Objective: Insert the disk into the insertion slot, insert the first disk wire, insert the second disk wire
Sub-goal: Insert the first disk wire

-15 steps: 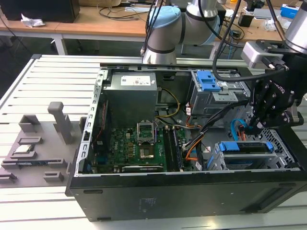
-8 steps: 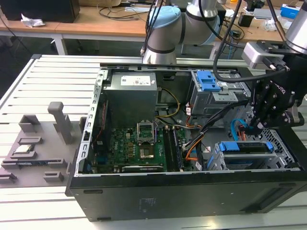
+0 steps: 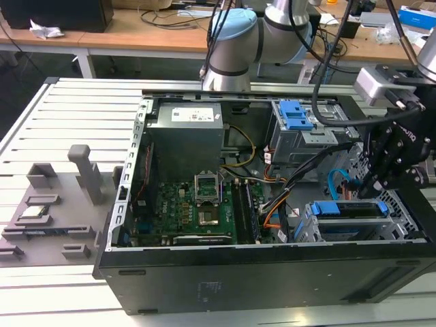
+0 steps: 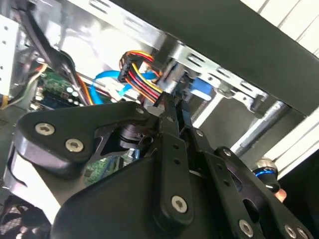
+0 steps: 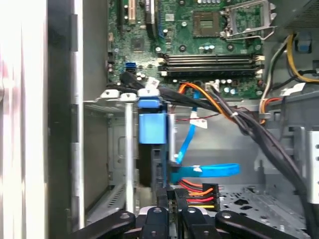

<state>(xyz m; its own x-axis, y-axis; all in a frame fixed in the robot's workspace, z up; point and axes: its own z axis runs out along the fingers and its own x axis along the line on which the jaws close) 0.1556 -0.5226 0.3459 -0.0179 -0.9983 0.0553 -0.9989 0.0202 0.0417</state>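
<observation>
Seeing the open computer case (image 3: 238, 279) lying on the slatted table (image 3: 61, 116), close to the table's near edge in the exterior view. Seeing the disk (image 3: 344, 210) sitting in the insertion slot (image 3: 310, 225), in the case corner toward the table's near edge and the exterior view's right, with its blue carrier frame showing clearly in the first wrist view (image 5: 151, 128). Reading the end effector (image 3: 371, 185) as down inside the case just behind the disk, in front of the taller grey cage (image 3: 300, 136). In both wrist views, finding the end effector (image 4: 172, 102) (image 5: 173, 196) pinched almost together, a sliver of gap at most, tips at the dark plug of the second disk wire (image 4: 139, 74) (image 5: 199, 194), the red-yellow-orange-black bundle. Looks like a grip on that plug, actual contact hidden behind the fingers. Seeing the first disk wire (image 5: 204, 170) (image 3: 332, 182) looping flat and light blue just beside that plug, one end reaching the disk's rear edge; can't tell whether fully seated. Seeing the motherboard (image 3: 184, 204) mid-case and grey fixture blocks (image 3: 82, 170) near the table's edge at the exterior view's left.
</observation>
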